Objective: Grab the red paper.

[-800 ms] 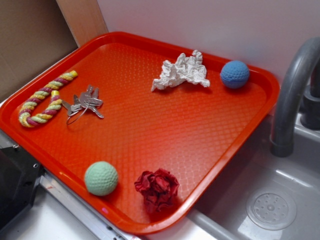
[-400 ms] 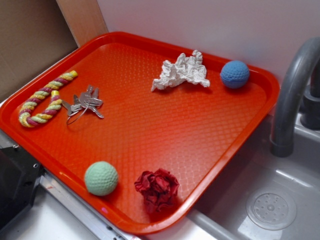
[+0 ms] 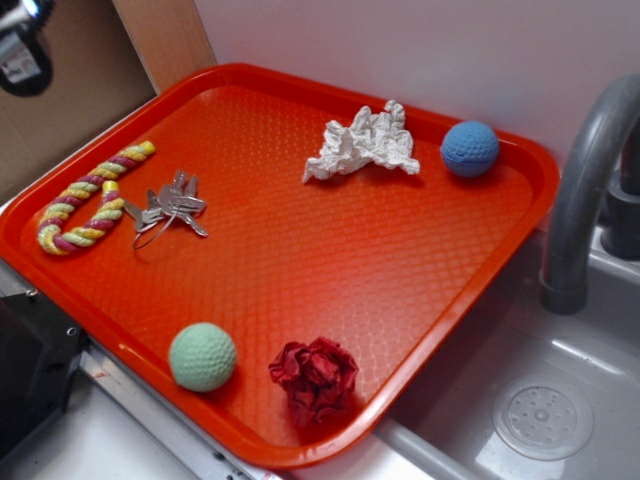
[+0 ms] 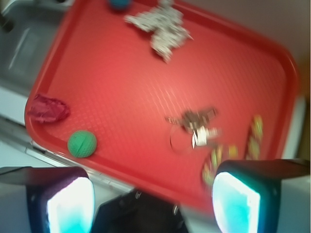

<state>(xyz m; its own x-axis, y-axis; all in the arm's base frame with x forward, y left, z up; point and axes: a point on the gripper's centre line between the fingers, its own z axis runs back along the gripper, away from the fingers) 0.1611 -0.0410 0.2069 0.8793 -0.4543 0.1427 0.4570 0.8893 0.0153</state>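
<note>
The red paper (image 3: 315, 376) is a dark crimson crumpled wad near the front edge of the orange-red tray (image 3: 300, 260), right of the green ball (image 3: 203, 356). In the blurred wrist view the red paper (image 4: 47, 108) lies at the tray's left rim above the green ball (image 4: 82, 143). My gripper (image 4: 152, 204) hangs high above the tray's edge, far from the paper, open, with nothing between its fingers (image 4: 70, 204). Only a bit of the arm (image 3: 22, 45) shows at the top left of the exterior view.
On the tray lie a white crumpled paper (image 3: 362, 142), a blue ball (image 3: 469, 149), a bunch of keys (image 3: 168, 205) and a striped rope toy (image 3: 92, 196). A grey sink (image 3: 540, 400) with a tap (image 3: 585, 190) is on the right; a black object (image 3: 30, 370) sits front left.
A part of the arm has come into the exterior view at the top left corner. Nothing on the tray has moved.
</note>
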